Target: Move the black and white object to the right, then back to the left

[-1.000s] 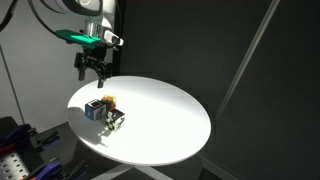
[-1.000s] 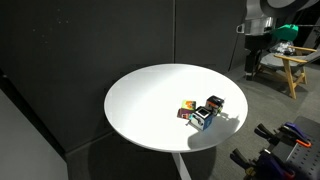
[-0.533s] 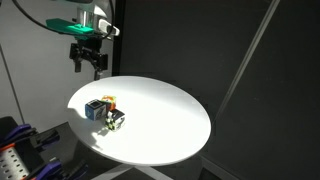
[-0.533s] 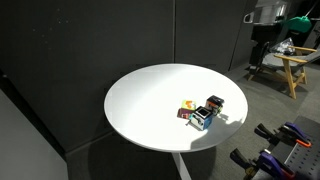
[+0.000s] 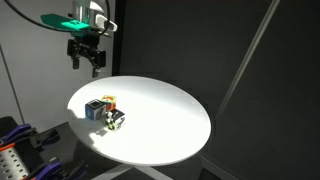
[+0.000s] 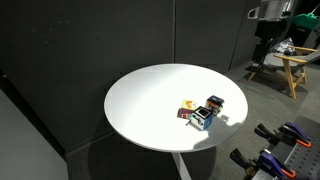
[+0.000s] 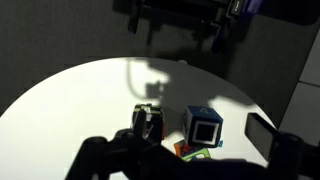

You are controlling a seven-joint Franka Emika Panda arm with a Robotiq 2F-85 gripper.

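Worktop (image 5: 170, 125) plain white, no pattern; backdrop (image 6: 80, 40) flat black. Black and white object (image 7: 149, 125): black/white patches, hint of green. Cube (image 7: 203, 128): blue-teal, one white face with a dark centre. Small piece (image 7: 185, 150): orange-red. Gripper (image 5: 87, 66) black, teal-green mount (image 5: 75, 22) above.

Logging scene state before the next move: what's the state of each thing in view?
gripper: open, empty, high above the table's edge.
black and white object: resting on the table, not grasped.
blue cube: resting on the table, close beside the black and white object.
orange-red piece: lying on the table by the blue cube.
table: carries all three items.
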